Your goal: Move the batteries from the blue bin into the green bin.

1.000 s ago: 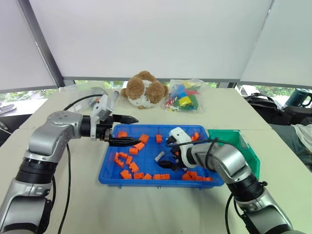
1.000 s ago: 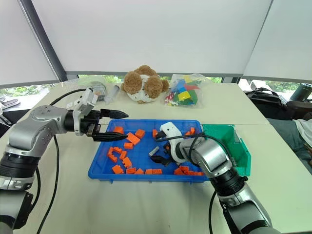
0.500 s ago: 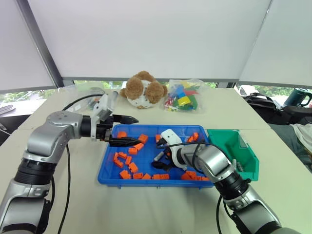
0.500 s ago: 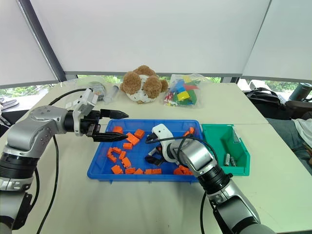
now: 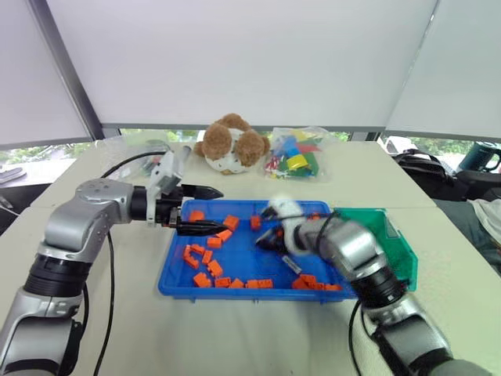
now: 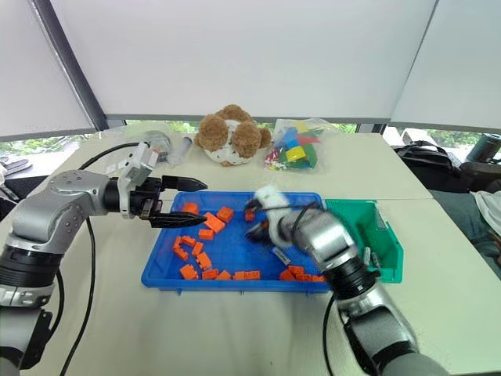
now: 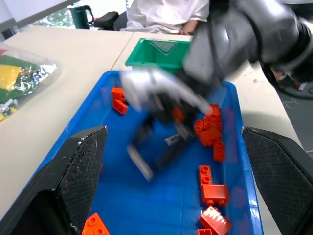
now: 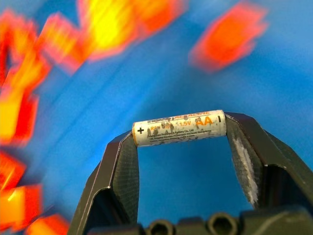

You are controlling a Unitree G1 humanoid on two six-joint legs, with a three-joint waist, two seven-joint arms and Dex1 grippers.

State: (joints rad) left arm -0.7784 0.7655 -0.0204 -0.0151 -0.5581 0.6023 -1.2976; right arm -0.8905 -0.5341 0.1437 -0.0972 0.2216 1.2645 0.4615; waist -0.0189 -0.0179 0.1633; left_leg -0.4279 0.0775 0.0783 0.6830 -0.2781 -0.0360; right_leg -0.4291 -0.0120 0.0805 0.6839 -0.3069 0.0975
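Observation:
The blue bin [image 5: 169, 283] lies mid-table with orange bricks scattered in it. Just to its right stands the green bin [image 5: 394, 235]. My right gripper [image 5: 270, 237] hovers, blurred by motion, over the right half of the blue bin. In the right wrist view it [image 8: 178, 132] is shut on one battery [image 8: 179, 128], a white AA cell held end to end between the fingertips above the blue floor. My left gripper [image 5: 213, 210] stays level over the blue bin's far left corner, open and holding nothing; its fingers [image 7: 83, 166] frame the tray in the left wrist view.
A brown teddy bear [image 5: 231, 145] and a clear bag of coloured toys [image 5: 296, 154] sit at the back of the table. Orange bricks [image 5: 210, 262] crowd the tray's left and near sides. A person [image 7: 166, 10] sits beyond the green bin [image 7: 156, 51].
My right gripper closed on a battery lying in the blue bin, then moved off with it. The left arm kept still.

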